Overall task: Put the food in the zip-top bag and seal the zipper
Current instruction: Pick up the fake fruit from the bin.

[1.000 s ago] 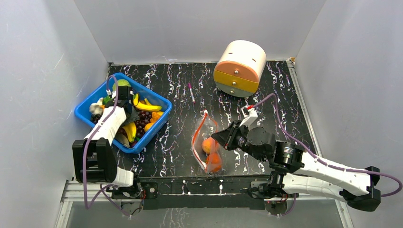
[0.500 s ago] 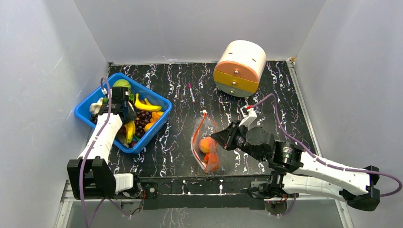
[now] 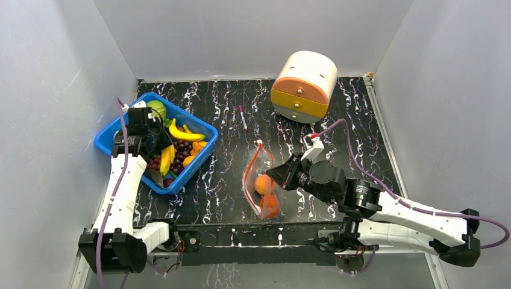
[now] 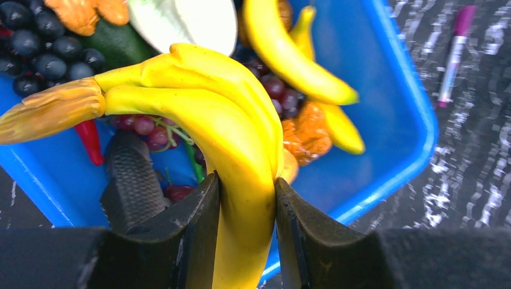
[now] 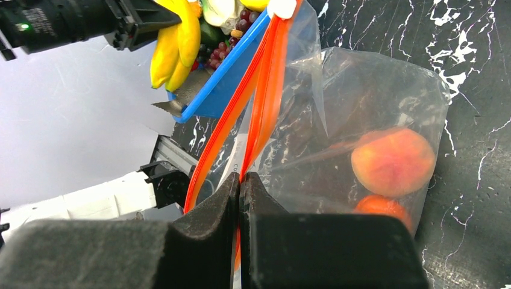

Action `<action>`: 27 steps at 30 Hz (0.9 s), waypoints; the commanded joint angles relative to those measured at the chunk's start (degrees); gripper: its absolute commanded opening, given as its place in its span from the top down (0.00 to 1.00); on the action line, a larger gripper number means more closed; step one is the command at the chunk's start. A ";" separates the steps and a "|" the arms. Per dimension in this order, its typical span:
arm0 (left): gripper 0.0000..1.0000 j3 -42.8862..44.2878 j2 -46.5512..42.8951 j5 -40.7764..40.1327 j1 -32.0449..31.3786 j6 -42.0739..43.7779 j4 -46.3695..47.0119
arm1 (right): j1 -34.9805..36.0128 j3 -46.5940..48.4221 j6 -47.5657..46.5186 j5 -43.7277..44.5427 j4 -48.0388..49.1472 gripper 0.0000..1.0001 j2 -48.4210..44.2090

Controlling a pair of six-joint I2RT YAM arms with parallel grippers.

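My left gripper (image 4: 247, 192) is shut on a yellow banana bunch (image 4: 235, 120) and holds it above the blue bin (image 4: 391, 120); in the top view the gripper (image 3: 158, 150) is over the bin's middle. My right gripper (image 5: 241, 180) is shut on one side of the zipper (image 5: 265, 90), the red-orange strip of the clear zip-top bag (image 5: 373, 90), and holds the mouth open. The bag (image 3: 265, 165) lies on the table centre with a peach (image 3: 261, 183) and an orange fruit (image 3: 271, 206) inside. The right gripper (image 3: 272, 173) is at the bag's right edge.
The blue bin (image 3: 205, 127) at the left holds grapes (image 4: 48, 51), another banana (image 3: 184, 135), green cabbage (image 3: 156, 108) and other toy food. A cream and orange drawer unit (image 3: 304, 85) stands at the back. A pink-capped pen (image 3: 242, 117) lies behind the bag.
My left arm has moved up, lifting the gripper with the bananas up from among the food in the bin. The right gripper and bag have barely moved.
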 commanded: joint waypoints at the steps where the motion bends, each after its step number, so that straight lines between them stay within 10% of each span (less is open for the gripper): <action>1: 0.90 3.54 -4.53 9.98 0.24 2.46 -0.80 | 0.00 0.95 0.72 1.09 4.11 1.00 0.32; 17: 0.90 2.61 -13.63 50.49 -2.04 0.08 7.35 | 0.00 3.33 0.63 4.12 5.36 1.00 3.91; 27: 0.89 -6.46 -16.01 74.40 -5.48 -19.75 30.21 | 0.00 4.86 -1.17 2.85 9.10 1.00 7.55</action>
